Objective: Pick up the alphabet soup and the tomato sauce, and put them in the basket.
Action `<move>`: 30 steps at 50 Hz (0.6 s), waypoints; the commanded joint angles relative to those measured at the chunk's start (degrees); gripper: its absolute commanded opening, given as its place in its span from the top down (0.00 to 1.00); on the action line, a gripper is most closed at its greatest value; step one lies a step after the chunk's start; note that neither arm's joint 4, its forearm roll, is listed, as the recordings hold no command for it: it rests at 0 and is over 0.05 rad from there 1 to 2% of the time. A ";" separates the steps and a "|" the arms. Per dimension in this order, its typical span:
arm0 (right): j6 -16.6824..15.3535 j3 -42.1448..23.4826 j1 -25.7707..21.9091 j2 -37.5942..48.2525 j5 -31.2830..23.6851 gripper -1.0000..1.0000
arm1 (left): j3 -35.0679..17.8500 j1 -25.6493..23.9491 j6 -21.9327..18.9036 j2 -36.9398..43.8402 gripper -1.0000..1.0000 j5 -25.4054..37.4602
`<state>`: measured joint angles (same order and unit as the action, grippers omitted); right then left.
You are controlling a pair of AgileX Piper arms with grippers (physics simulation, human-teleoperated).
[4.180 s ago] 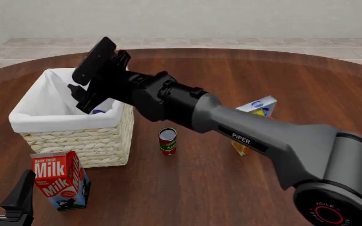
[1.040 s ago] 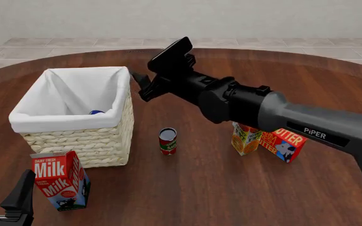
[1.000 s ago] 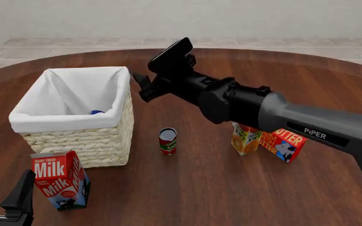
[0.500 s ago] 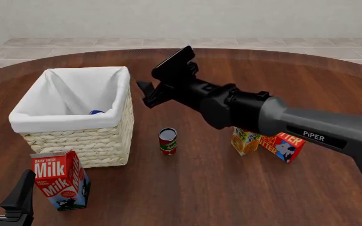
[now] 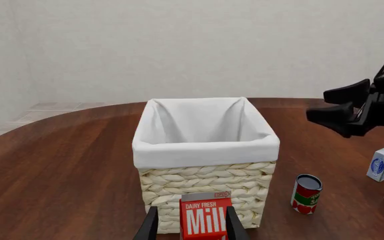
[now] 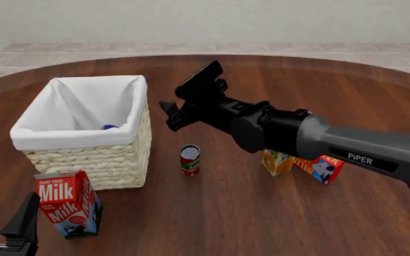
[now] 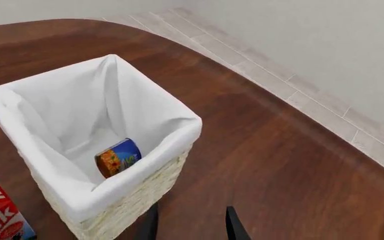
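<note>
Tomato sauce point(image 6: 190, 159): small can, red-and-green label, grey lid, upright on counter point(image 6: 226, 213) beside basket point(image 6: 84, 152) (alphabet soup point(image 7: 117, 157) lay inside). Right end effector point(image 6: 176, 109) hung above it, jaws spread, empty

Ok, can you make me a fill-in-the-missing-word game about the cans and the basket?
1. The alphabet soup lies inside the ____.
2. The tomato sauce stands on the ____, outside the basket.
3. The right gripper holds ____.
4. The carton nearest the left gripper says ____.

Missing words: basket; table; nothing; Milk
</note>
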<state>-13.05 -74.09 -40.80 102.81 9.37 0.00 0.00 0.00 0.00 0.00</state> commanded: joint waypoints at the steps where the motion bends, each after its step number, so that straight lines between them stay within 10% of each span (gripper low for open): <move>1: -0.05 1.24 -0.51 -0.39 -0.75 0.00 | 0.00 0.00 0.00 0.00 0.00 0.00; 30: -1.05 2.89 0.39 -0.66 -1.98 0.00 | 0.00 0.00 0.00 0.00 0.00 0.00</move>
<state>-13.95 -71.70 -40.90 102.00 7.62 0.00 0.00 0.00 0.00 0.00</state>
